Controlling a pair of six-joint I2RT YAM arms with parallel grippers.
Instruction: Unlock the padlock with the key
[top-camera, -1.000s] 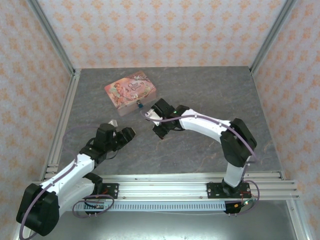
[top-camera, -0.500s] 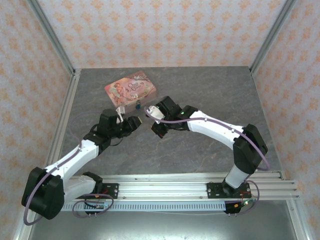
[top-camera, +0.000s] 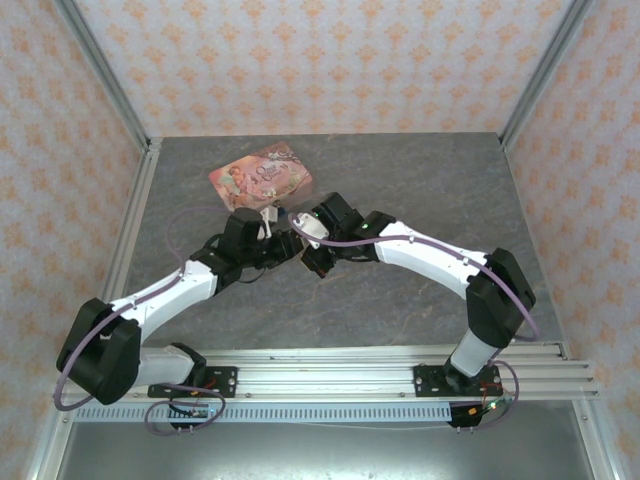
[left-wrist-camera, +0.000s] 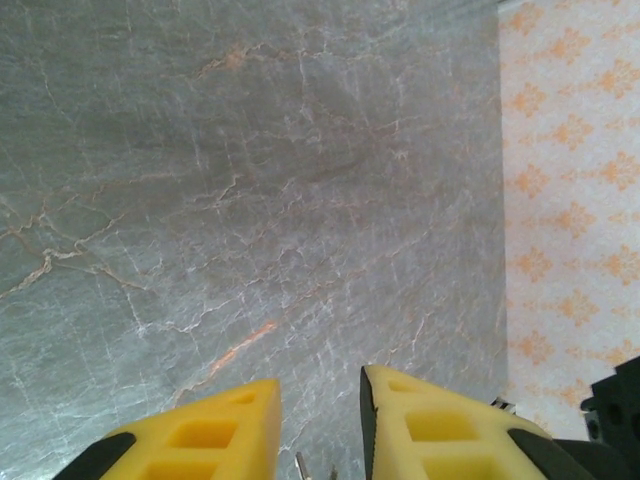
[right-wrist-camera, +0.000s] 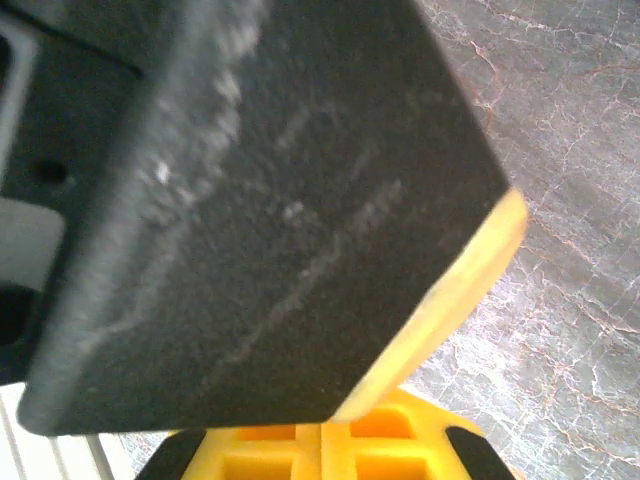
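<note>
Top external view: the pink tin (top-camera: 260, 178) lies on the tabletop (top-camera: 420, 180) at about 11 o'clock from its middle. A tiny speck just off the tin's 6 o'clock edge is taken to be the padlock (top-camera: 276, 211), though it is too small for its shackle to be made out. The left claw (top-camera: 283, 243) and the right claw (top-camera: 306, 250) are brought tip to tip just at 6 o'clock of that speck. The key cannot be made out.

Left wrist view: the left claw (left-wrist-camera: 320, 390) is seen with its yellow fingers (left-wrist-camera: 225, 430) a little apart. Nothing is pinched at the tips, and bare tabletop (left-wrist-camera: 250, 150) lies ahead at 12 o'clock. A thin metal sliver deep in the gap cannot be identified.

Right wrist view: the right claw (right-wrist-camera: 320, 445) is pressed together at 6 o'clock. Whether the key is pinched there cannot be told. A dark, yellow-edged block, judged to be a finger of the other claw, is held very close in front.

The step in hand is judged to be the handing-over of the key from the right claw to the left, with nothing unlocked yet. Next, the key must be gripped by the left claw and let go by the right, so a fine, slow alignment is called for.
</note>
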